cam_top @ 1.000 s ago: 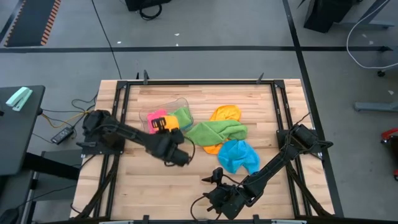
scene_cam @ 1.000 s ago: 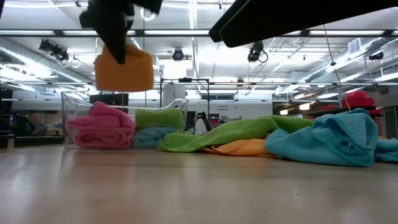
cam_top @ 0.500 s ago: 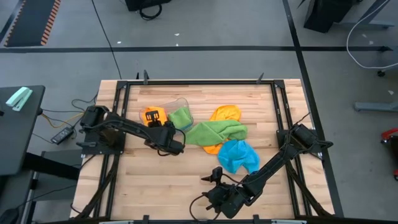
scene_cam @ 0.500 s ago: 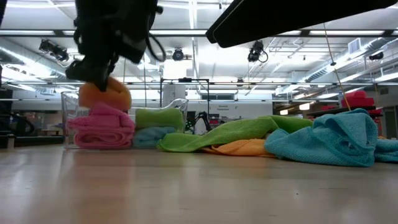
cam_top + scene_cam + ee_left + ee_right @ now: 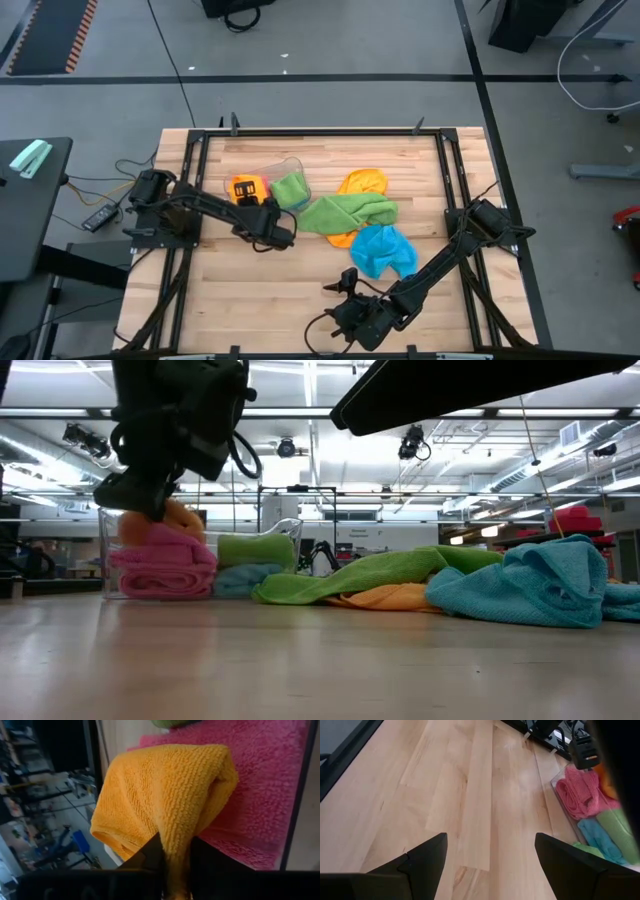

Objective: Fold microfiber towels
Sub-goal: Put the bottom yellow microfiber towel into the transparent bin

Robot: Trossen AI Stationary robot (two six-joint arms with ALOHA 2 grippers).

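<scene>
At the back left of the desk (image 5: 250, 280), the left tool (image 5: 247, 195) sits over the clear tub (image 5: 288, 163), its fingers pinched on a folded orange towel (image 5: 165, 805). The wrist view shows the cloth's edge caught between the two dark fingers (image 5: 145, 857), the rest bulging above a folded pink towel (image 5: 270, 795) that lies directly beneath. From the low view the orange towel appears to rest on the pink one, though the arm hides most of the contact. Beside the pink towel in the tub: a folded green towel (image 5: 255, 550) stacked on a folded blue one (image 5: 240, 578).

Loose pile at desk centre, unfolded: a long green towel (image 5: 350, 211) draped across a second orange towel (image 5: 362, 182), and a crumpled blue towel (image 5: 384, 250) just in front of them, touching the green one.

The right tool (image 5: 346, 283) hangs near the front edge of the desk, well apart from the pile, fingers (image 5: 422, 857) spread wide with nothing between them, bare wood below.

Black frame rails (image 5: 195, 170) run around the desk.
</scene>
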